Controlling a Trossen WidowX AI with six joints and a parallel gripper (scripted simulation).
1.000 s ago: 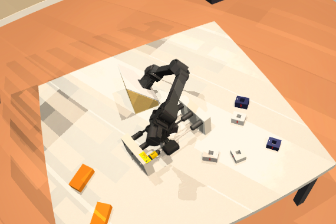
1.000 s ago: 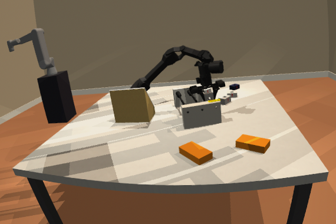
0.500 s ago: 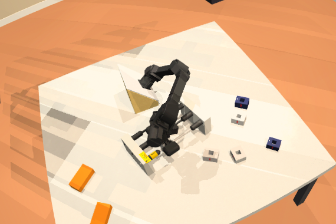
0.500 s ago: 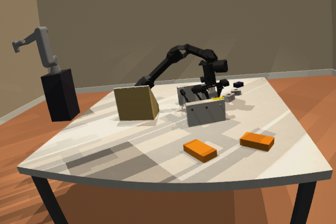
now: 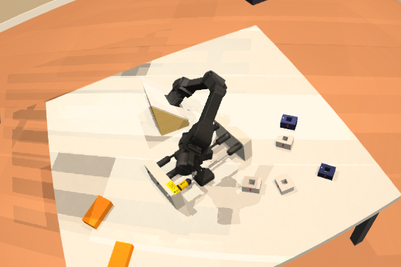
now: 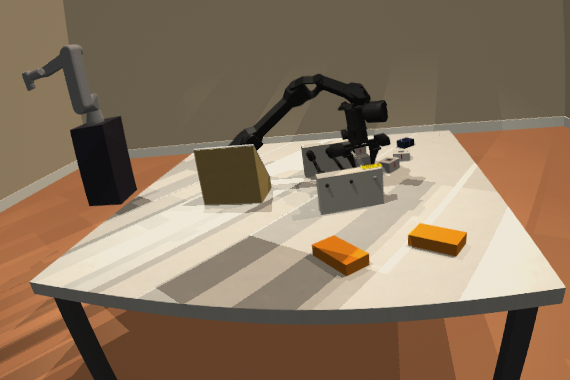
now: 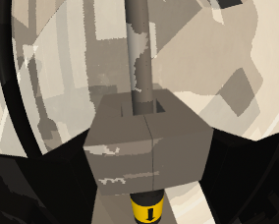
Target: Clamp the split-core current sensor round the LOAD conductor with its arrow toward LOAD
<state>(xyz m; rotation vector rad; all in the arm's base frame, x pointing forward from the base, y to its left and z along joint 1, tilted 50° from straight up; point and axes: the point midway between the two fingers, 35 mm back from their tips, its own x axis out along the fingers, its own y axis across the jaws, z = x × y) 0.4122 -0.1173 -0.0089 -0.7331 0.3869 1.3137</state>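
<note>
The grey sensor (image 7: 179,162) (image 6: 361,154) sits round a conductor (image 7: 141,59), whose rod passes through its window; its two halves meet at a thin seam. The sensor's arrow cannot be seen. The conductor's yellow band (image 7: 141,211) (image 5: 183,185) bears a black arrow pointing down in the wrist view, away from the sensor. A yellow marker (image 5: 172,187) (image 6: 371,167) sits on the near panel at this conductor's end; its lettering is unclear. My gripper (image 7: 140,126) (image 6: 360,159) is slightly open, its fingers close beside both sides of the sensor. Any gap is too small to see.
The conductors run between two upright panels (image 6: 350,194) (image 5: 180,202). Other conductors with black sleeves (image 5: 222,138) lie alongside. Loose white blocks (image 5: 251,185) and dark blue blocks (image 5: 326,171) stand to the right. A brown wedge (image 6: 227,176) and orange blocks (image 6: 437,239) are also on the table.
</note>
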